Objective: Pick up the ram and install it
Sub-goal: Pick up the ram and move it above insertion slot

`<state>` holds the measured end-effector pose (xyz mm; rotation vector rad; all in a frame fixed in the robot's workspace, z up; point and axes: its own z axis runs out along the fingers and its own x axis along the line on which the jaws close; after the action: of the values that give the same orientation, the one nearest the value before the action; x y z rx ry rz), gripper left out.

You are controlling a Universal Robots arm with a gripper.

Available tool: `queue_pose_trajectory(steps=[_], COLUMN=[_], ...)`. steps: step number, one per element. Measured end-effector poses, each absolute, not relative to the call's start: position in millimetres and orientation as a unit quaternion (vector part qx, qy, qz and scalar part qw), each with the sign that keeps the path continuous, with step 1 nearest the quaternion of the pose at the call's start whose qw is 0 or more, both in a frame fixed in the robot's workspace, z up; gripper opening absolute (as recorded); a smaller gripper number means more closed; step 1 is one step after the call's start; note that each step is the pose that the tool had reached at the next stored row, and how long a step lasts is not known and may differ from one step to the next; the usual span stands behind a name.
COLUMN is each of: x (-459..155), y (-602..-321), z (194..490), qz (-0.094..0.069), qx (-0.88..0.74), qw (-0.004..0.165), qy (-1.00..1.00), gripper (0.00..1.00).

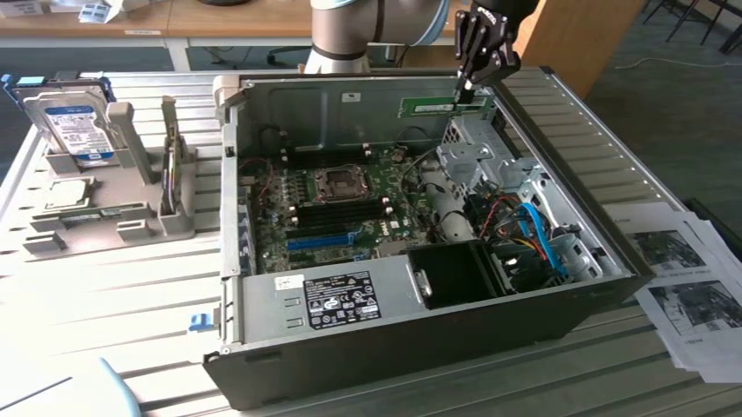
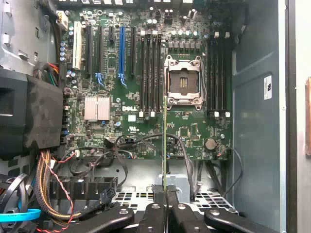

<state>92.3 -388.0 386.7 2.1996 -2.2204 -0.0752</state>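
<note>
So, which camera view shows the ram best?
The exterior view: there the ram turns its long green face to the camera, held by the gripper above the open computer case. The wrist view sees it edge-on, a thin line between the fingers.

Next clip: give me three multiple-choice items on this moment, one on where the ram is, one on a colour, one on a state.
1. Where is the ram?
A) seated in a motherboard slot
B) in the gripper, above the open case
C) lying flat beside the case

2. What colour is the label on the hard drive?
A) blue
B) red
C) yellow

3. How is the CPU socket?
A) under a fan
B) buried in cables
C) uncovered

Answers: 1 B, the gripper clamps the green strip over the open case. 2 A, the label is blue and white. 3 C, its metal frame lies bare.
</note>
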Motion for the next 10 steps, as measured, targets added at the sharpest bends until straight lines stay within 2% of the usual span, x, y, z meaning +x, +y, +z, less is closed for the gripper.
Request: queue_pose_trajectory(steps=[10], x=[92.3], y=[-388.1], z=[386.7], qz=[-0.024], qx=[0.704], qw=[0.008], qy=[-0.710], gripper=[0.11])
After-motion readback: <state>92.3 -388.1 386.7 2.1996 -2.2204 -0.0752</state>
